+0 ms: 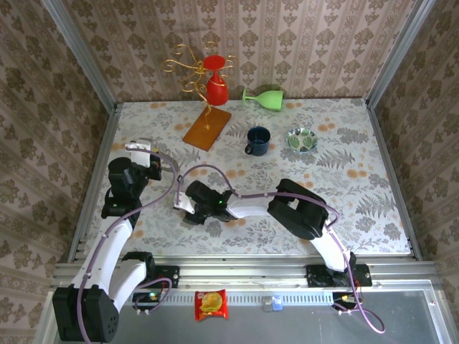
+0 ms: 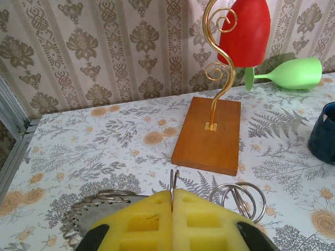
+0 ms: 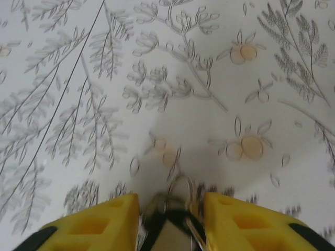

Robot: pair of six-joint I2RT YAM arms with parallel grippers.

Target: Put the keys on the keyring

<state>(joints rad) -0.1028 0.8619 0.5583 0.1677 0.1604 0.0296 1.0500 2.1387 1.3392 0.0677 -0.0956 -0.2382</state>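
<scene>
Keyring thin, silvery, edge-on, pinched between left fingers

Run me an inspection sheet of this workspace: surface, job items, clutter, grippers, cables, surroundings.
Surface: floral tablecloth, lying flat, no spills seen.
Job's things: blurred keys between the right gripper's jaws; thin metal ring held edge-on by the left gripper; wire loops beside it in the air.
Clutter: gold stand on a wooden base, red glass at its top; green glass on its side; blue mug; patterned bowl; snack packet near the arm bases.
Grippers: left shut on the metal ring; right jaws apart around the keys, grip unclear.
Cables: purple cables loop over the cloth between the arms.
Surroundings: wallpapered walls, metal frame posts.
</scene>
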